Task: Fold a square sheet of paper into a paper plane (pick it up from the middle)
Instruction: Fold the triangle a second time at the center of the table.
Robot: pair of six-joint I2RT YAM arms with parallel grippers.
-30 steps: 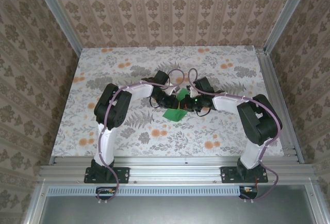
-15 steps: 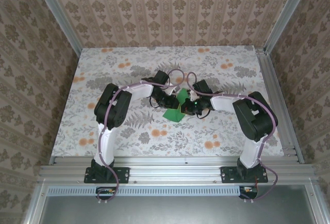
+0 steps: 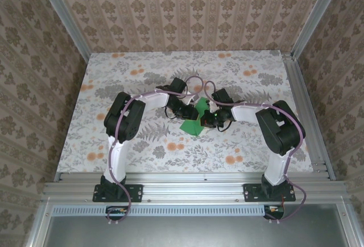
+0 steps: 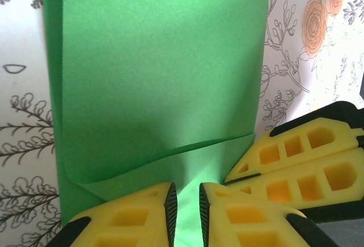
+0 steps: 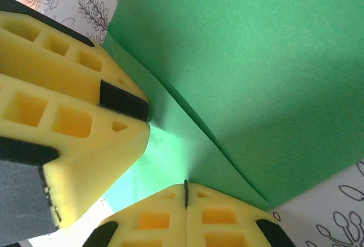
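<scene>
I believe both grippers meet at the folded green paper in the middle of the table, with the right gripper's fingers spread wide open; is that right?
Not quite: the right gripper has its fingers pressed shut with no gap, as the right wrist view shows. It and the left gripper meet at the folded green paper in the middle of the table.

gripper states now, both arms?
Left gripper: jaws slightly apart around the bright-green folded paper sheet.
Right gripper: shut on that sheet.

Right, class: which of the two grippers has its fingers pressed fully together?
The right gripper: its fingers meet with no gap, while the left gripper shows a slit between its fingers.
</scene>
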